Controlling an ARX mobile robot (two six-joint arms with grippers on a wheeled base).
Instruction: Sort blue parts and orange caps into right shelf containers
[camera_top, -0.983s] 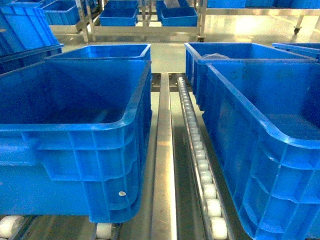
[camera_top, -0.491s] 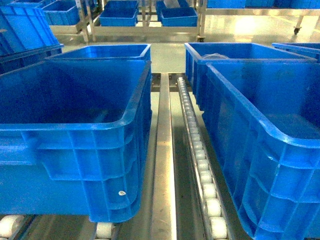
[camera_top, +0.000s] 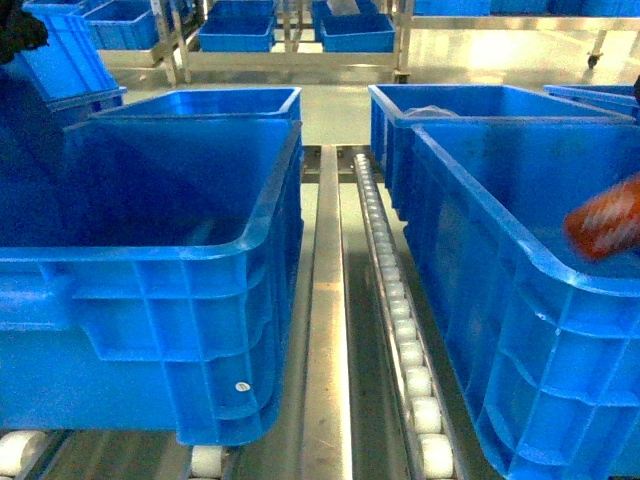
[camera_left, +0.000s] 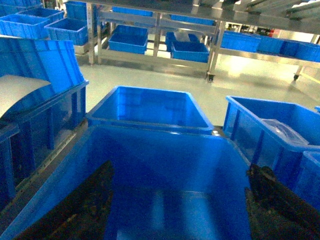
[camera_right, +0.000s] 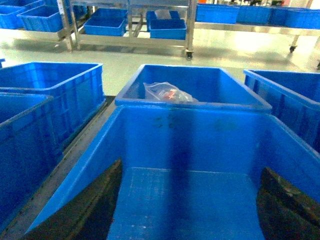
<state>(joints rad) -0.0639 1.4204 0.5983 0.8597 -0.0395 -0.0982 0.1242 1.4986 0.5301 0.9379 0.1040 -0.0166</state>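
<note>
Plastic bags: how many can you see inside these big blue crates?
1. The plastic bag lies in the far right crate, behind the near one. Others may be hidden below crate walls.

We take the roller track as our landmark. Left of it, just beside it, runs a flat rail. Left of the rail a near crate stands, with a second crate touching behind it. Right of the track stands the near right crate, and directly behind it the far right crate, which holds a plastic bag. Well beyond the track's far end, shelving carries more crates.
</note>
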